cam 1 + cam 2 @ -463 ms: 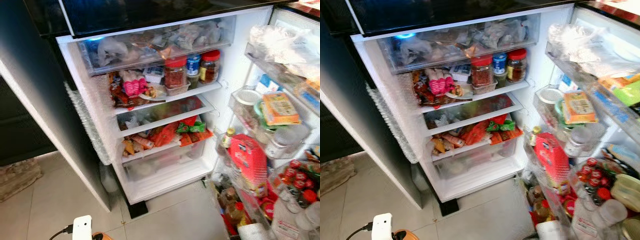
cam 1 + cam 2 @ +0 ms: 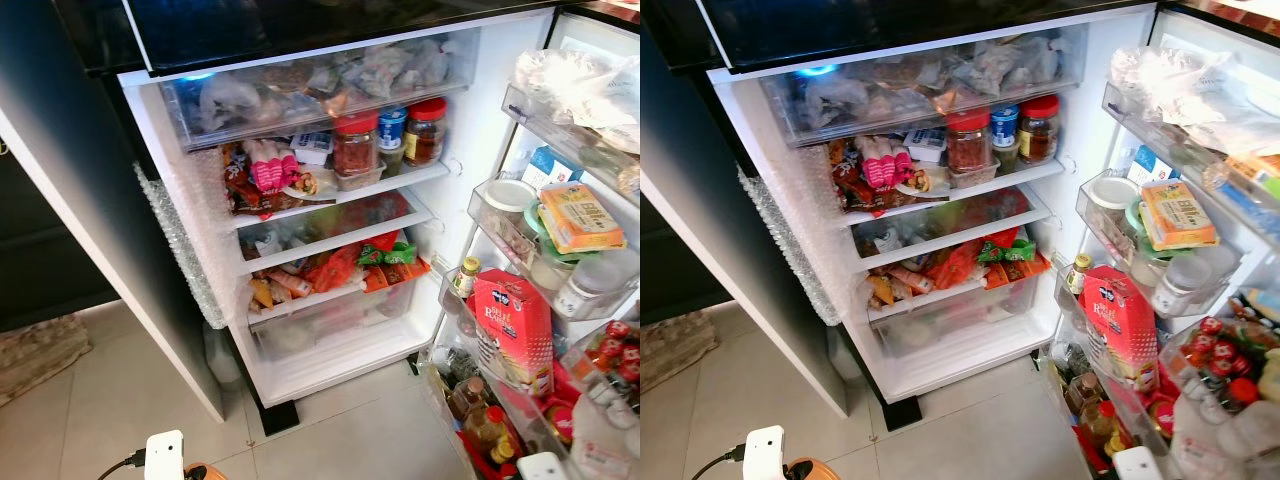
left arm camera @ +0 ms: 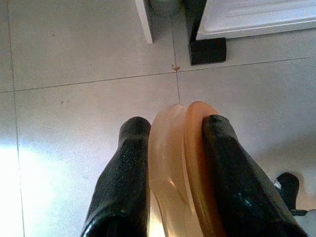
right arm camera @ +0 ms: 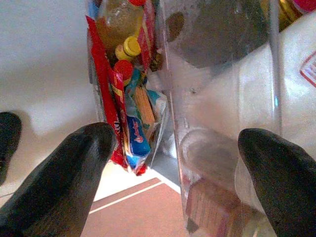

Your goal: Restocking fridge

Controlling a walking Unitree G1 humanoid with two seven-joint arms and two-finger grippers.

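Fridge (image 2: 330, 250) stands open ahead of you, shelves crammed, bare floor (image 2: 340, 440) before it. Your left gripper (image 3: 173, 163) pinches an orange ring (image 3: 180, 168) over that floor; right gripper (image 4: 173, 163), fingers spread, faces the fridge's door bin (image 4: 222, 98). Red bag (image 2: 512, 325) label unreadable.

middle of the frame, the white glass fridge shelf (image 2: 420, 176) carries three red- and blue-lidded jars (image 2: 357, 146) side by side.
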